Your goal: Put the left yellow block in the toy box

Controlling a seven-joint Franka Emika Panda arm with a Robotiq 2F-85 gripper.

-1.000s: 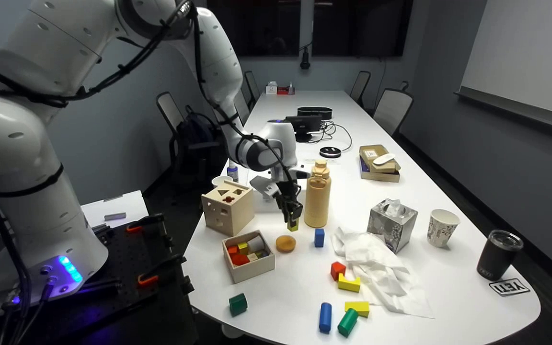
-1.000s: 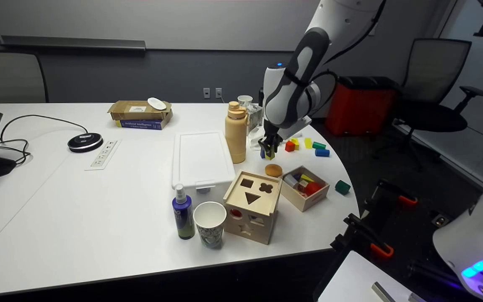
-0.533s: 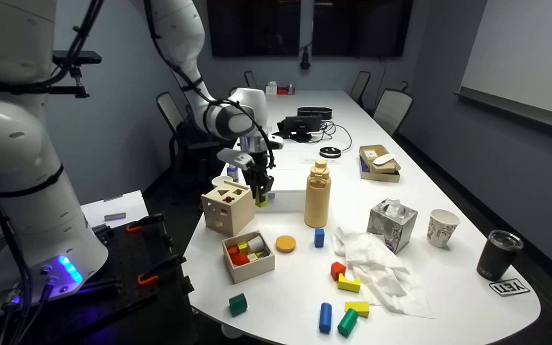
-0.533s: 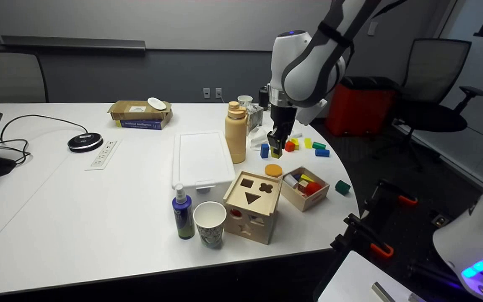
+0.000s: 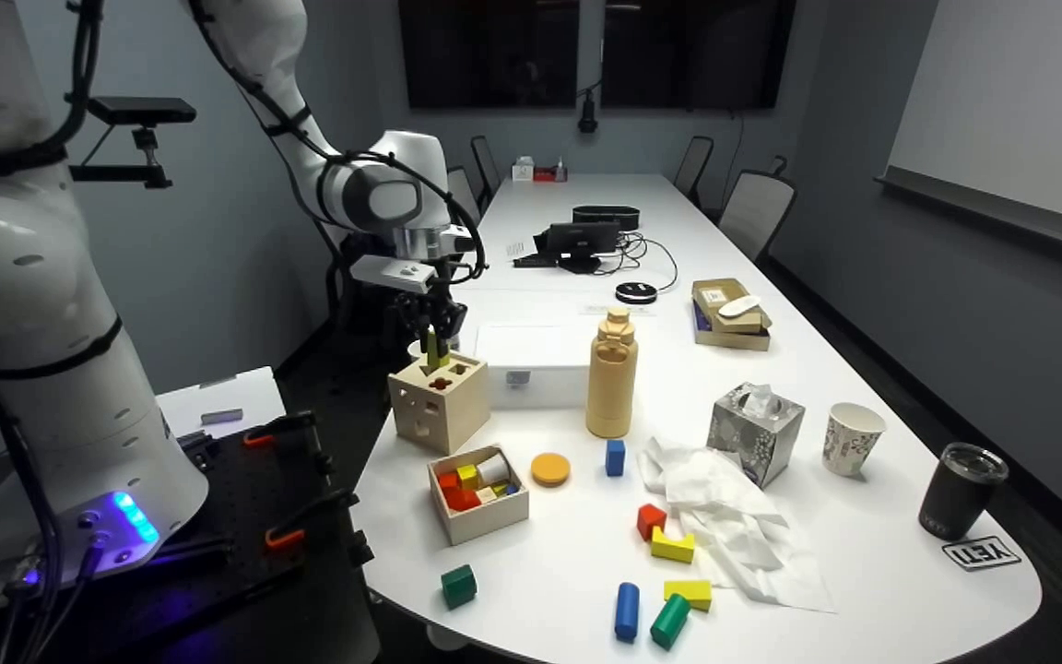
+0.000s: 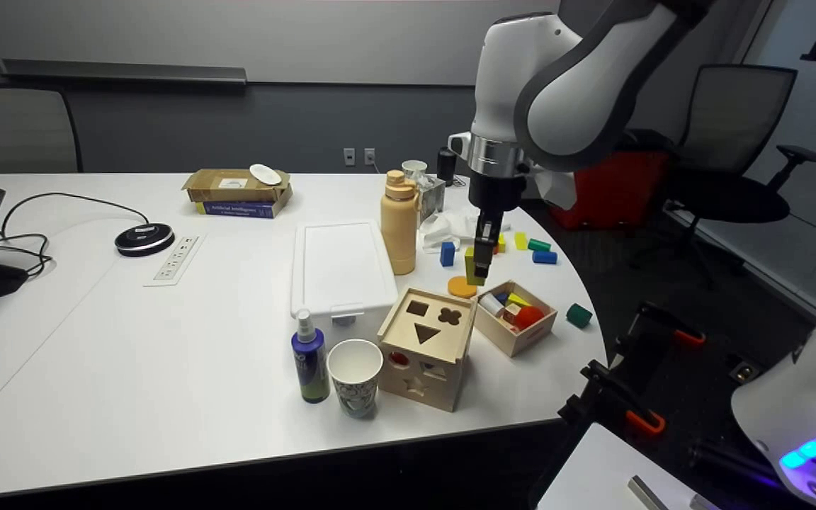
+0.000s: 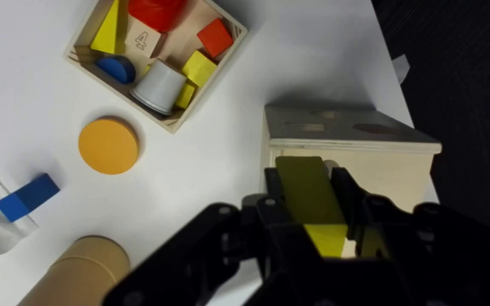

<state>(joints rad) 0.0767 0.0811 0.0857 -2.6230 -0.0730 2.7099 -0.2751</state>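
Note:
My gripper is shut on the yellow block and holds it in the air. The block (image 7: 313, 191) sits between both fingers in the wrist view, its long shaded face showing. It also shows in both exterior views (image 5: 443, 357) (image 6: 472, 263). The gripper (image 5: 436, 343) (image 6: 480, 262) (image 7: 306, 174) points down. The toy box (image 5: 439, 410) (image 6: 422, 368) is a light wooden cube with holes, standing at the table's edge. In an exterior view the block overlaps its top; in the wrist view the box (image 7: 355, 123) lies behind the block. The gap between them cannot be told.
An open wooden tray (image 5: 485, 526) of pieces and an orange disc (image 5: 549, 468) lie near the box. A white lidded bin (image 6: 343, 269), tan bottle (image 6: 399, 227), paper cup (image 6: 355, 375) and spray bottle (image 6: 310, 361) stand around it. A blue block (image 5: 615, 457) stands farther off.
The gripper has lifted the yellow block off the table from near the blue block. It has carried it up and across toward the toy box. The box has not moved.

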